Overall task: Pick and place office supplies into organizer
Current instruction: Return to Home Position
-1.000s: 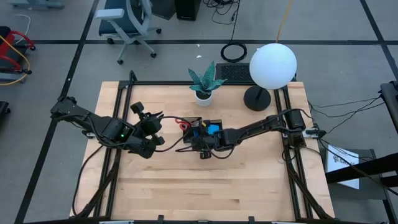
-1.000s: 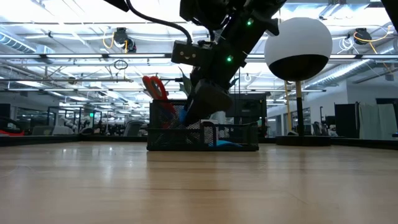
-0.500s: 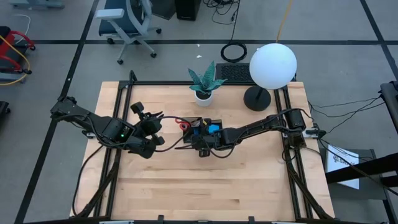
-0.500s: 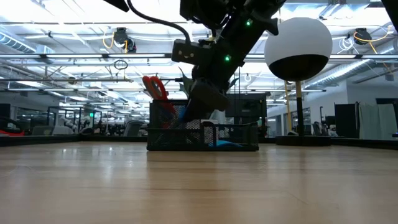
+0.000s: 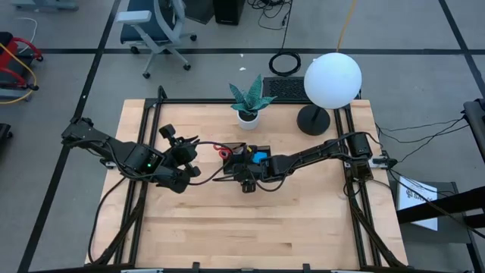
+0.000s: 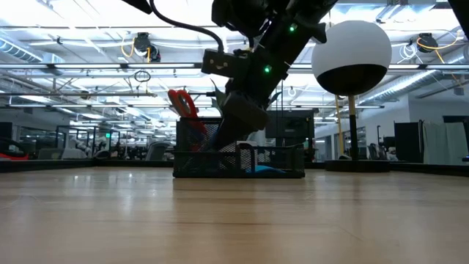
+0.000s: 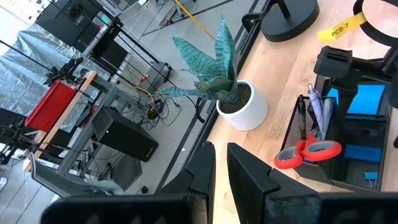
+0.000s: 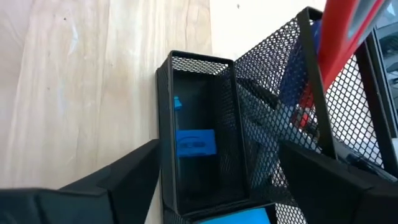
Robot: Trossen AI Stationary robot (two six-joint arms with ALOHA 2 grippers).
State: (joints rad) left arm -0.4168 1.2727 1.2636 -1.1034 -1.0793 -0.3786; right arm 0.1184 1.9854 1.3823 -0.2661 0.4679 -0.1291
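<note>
High view. You have a wood table (image 5: 250,227) in black rails on a grey floor, with a chair (image 5: 155,26) beyond it. A plant (image 5: 248,102) and a lamp (image 5: 332,82) stand at the far edge. The organizer (image 5: 265,148) sits mid-table, with the blue pad (image 5: 260,158) in it and the scissors (image 5: 219,149) at its left end. The right gripper (image 5: 244,182) is over its near edge. The left gripper (image 5: 189,152) waits just left of it, apart.

Low view. The room behind is ceiling lights and racks. The right arm slants down onto the organizer (image 6: 286,158), and the red scissors (image 6: 182,103) stand upright in it. Against half a second ago the arm has barely shifted, and the organizer has not moved.

Left wrist view. The left gripper (image 7: 221,149) has its fingers drawn together to a thin slit, holding nothing. The pens (image 7: 314,112) stand beside the scissors (image 7: 308,152).

Right wrist view. The right gripper (image 8: 217,155) has its fingers spread wide over the narrow compartment, empty. The eraser (image 8: 196,142) lies on that compartment's floor.

Hard to read: in the low view, mesh and arm mask the pens and eraser. From above you can't make out the right gripper's fingers.
</note>
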